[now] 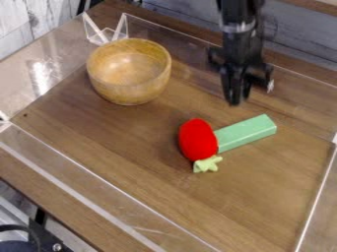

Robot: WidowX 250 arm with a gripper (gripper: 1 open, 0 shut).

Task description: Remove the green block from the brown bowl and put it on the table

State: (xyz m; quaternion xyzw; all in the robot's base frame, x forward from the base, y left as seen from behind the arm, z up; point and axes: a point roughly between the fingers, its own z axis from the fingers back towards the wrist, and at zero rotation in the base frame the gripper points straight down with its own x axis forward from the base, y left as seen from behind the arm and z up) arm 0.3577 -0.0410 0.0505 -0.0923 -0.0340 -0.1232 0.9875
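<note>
The green block [245, 132] lies flat on the table [118, 148], right of centre, its left end touching a red strawberry-like toy [198, 139]. At the back left stands the brown bowl [129, 70], and nothing shows inside it. My gripper [235, 95] points down just above the block's far side, apart from it. Its black fingers are pressed together with nothing between them.
A clear plastic raised border [79, 177] runs around the tabletop. Clear plastic pieces [102, 28] stick up behind the bowl. The red toy has a small pale-green stem [207, 165] towards the front.
</note>
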